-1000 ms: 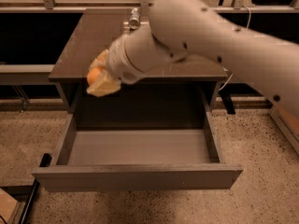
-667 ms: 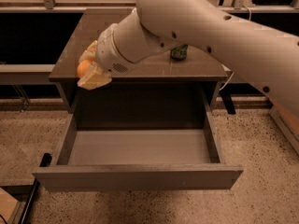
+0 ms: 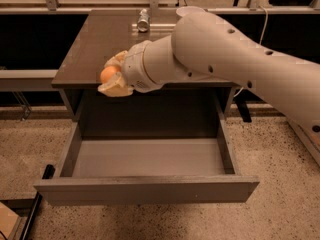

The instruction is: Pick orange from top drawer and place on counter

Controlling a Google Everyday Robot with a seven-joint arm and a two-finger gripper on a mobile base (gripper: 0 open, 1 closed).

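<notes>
Got the orange (image 3: 107,74) out of the top drawer (image 3: 150,159), nearly parked
The claw (image 3: 113,80) is clamped on it; it's crept up since a second ago, now over the front edge of the surface (image 3: 92,41), left side; only the set-down left, I reckon; drawer hangs open, nothing in it; small can (image 3: 143,20) at the back.

1. The gripper (image 3: 113,78) hangs over the near left edge of the counter (image 3: 95,44), its cream fingers closed above and below the orange (image 3: 107,75).
2. The white arm (image 3: 225,59) reaches in from the right.
3. The drawer (image 3: 145,190) stands pulled out below the counter.
4. A small silver can (image 3: 143,20) sits at the counter's far edge.
</notes>
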